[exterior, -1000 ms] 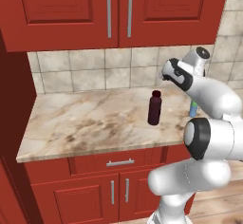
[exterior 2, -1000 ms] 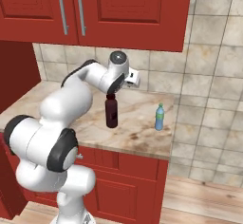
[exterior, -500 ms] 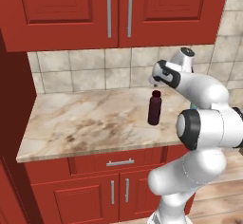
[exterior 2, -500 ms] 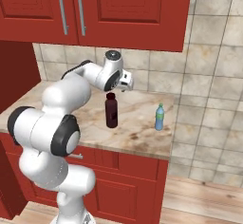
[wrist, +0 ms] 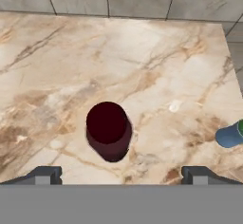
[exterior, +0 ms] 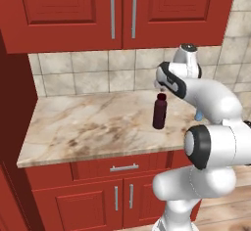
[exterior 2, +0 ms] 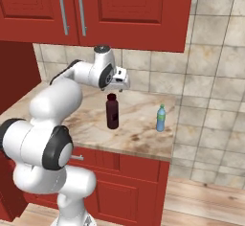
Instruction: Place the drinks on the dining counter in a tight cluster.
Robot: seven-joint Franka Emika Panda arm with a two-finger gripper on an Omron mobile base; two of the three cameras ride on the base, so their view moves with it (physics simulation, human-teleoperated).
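A dark maroon bottle [exterior: 159, 111] [exterior 2: 112, 111] stands upright on a marbled counter [exterior: 88, 127] with a tiled backsplash. My gripper [exterior: 160, 86] [exterior 2: 117, 89] hangs just above its cap, open and pointing down, with nothing between the fingers. In the hand view the maroon bottle [wrist: 108, 130] shows from above, a little left of the midpoint between my wide-apart fingertips [wrist: 45, 174]. A slim blue water bottle [exterior 2: 161, 118] [wrist: 231, 135] stands to the right, near the counter's right end; in the left base view my arm hides most of it. The dining counter is out of view.
Red wall cabinets [exterior: 122, 10] hang over the counter, close above my hand. A tall red panel [exterior: 14, 127] closes the counter's left end. The counter's right edge [exterior 2: 172, 139] drops to a wooden floor [exterior 2: 210, 196]. Red base cabinets [exterior: 117, 196] stand below.
My hand has swung from right of the maroon bottle to directly over its cap. Both bottles stand where they were, and the gripper has stayed open.
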